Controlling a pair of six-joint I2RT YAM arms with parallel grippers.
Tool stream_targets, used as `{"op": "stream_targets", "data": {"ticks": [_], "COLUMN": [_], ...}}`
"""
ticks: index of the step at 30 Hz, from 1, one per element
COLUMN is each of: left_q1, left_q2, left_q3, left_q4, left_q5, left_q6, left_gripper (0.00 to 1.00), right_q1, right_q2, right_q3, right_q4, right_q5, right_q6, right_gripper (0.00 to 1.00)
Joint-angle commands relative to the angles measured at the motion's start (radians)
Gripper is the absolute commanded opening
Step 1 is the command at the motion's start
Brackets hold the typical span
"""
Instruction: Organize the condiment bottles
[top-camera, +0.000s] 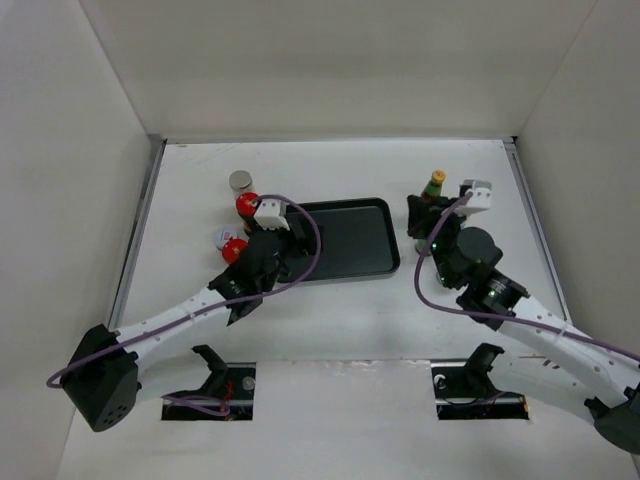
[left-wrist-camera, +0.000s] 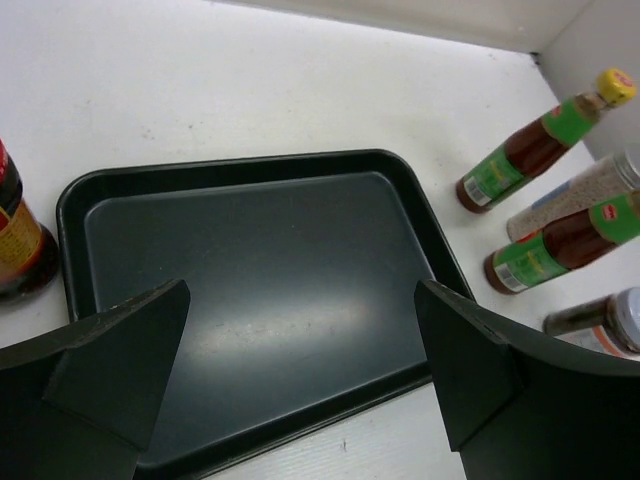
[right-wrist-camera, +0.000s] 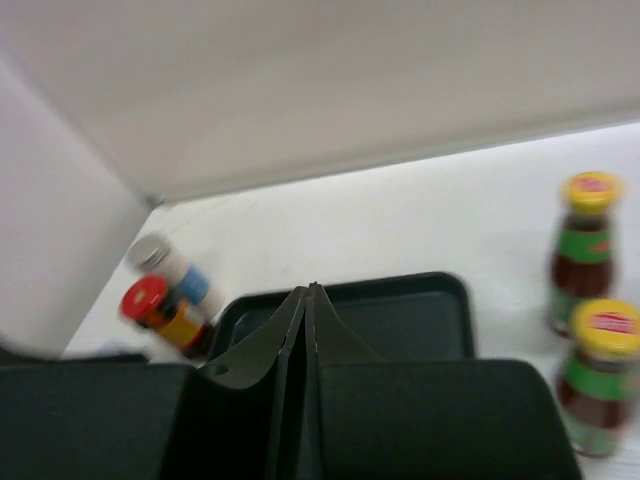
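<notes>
My left gripper (left-wrist-camera: 300, 375) is open and empty, well above the left part of the black tray (left-wrist-camera: 270, 250); it also shows in the top view (top-camera: 288, 238). My right gripper (right-wrist-camera: 312, 298) is shut and empty, just right of the tray (top-camera: 345, 262), pointing at it (top-camera: 417, 225). Two slim green-labelled yellow-capped bottles (left-wrist-camera: 540, 140) (left-wrist-camera: 565, 240) stand right of the tray with two silver-lidded jars (left-wrist-camera: 575, 195) (left-wrist-camera: 600, 320). One yellow cap (top-camera: 434, 183) shows from above. Left of the tray stand two red-lidded jars (top-camera: 246, 204) (top-camera: 234, 250) and silver-lidded jars (top-camera: 240, 180) (top-camera: 226, 237).
The tray (right-wrist-camera: 400, 305) holds nothing. White walls close the table in at the left, the back and the right. My right arm covers most of the right-hand bottles in the top view. A dark jar (left-wrist-camera: 20, 240) stands against the tray's left end.
</notes>
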Motion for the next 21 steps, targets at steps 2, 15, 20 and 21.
{"op": "stream_targets", "data": {"ticks": [2,15,20,21], "left_q1": [-0.008,-0.011,-0.013,-0.013], "left_q2": [-0.078,0.051,0.074,0.081], "left_q3": [-0.084,-0.146,-0.184,-0.187], "left_q4": [0.232,0.419,0.508,0.522], "left_q5": [0.011,0.2,0.237,0.24], "left_q6": [0.038,-0.062,-0.086,-0.086], "left_gripper": [1.0,0.31,0.4,0.42], "right_q1": [-0.11,-0.314,-0.379,-0.383], "right_q2": [-0.037,0.112,0.16,0.169], "right_q3": [0.061,0.124,0.114,0.118], "right_q4": [-0.243,-0.415,-0.38,-0.377], "right_q5": [0.227,0.098,0.055,0.034], "right_q6": [0.006,0.04,0.049,0.054], "right_gripper": [0.14,0.74,0.72,0.72]}}
